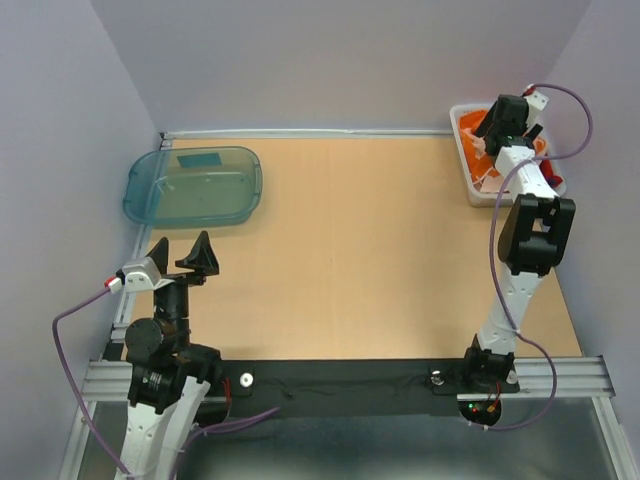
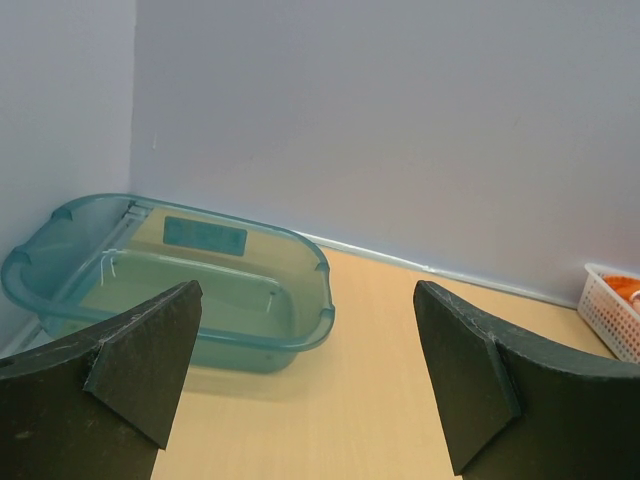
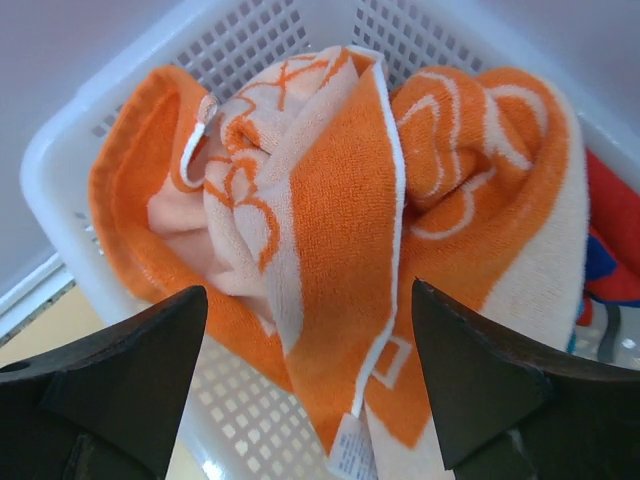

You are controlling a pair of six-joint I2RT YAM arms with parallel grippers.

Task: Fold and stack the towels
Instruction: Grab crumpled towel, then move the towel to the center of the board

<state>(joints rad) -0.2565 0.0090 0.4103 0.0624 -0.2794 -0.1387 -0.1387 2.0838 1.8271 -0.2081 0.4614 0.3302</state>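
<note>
An orange towel with a pale line pattern (image 3: 340, 230) lies crumpled in the white mesh basket (image 3: 130, 90). A red towel with blue marks (image 3: 612, 240) lies beside it at the right. My right gripper (image 3: 310, 390) is open, hanging just above the orange towel, holding nothing. In the top view the right gripper (image 1: 497, 135) is over the basket (image 1: 467, 170) at the far right corner. My left gripper (image 1: 183, 255) is open and empty above the table's left side, also shown in the left wrist view (image 2: 308, 380). No teal or grey towel is in view.
A translucent teal tray (image 1: 192, 186) sits at the far left of the wooden table (image 1: 350, 250); it also shows in the left wrist view (image 2: 300, 300). Grey walls close the back and sides. A black rail runs along the near edge.
</note>
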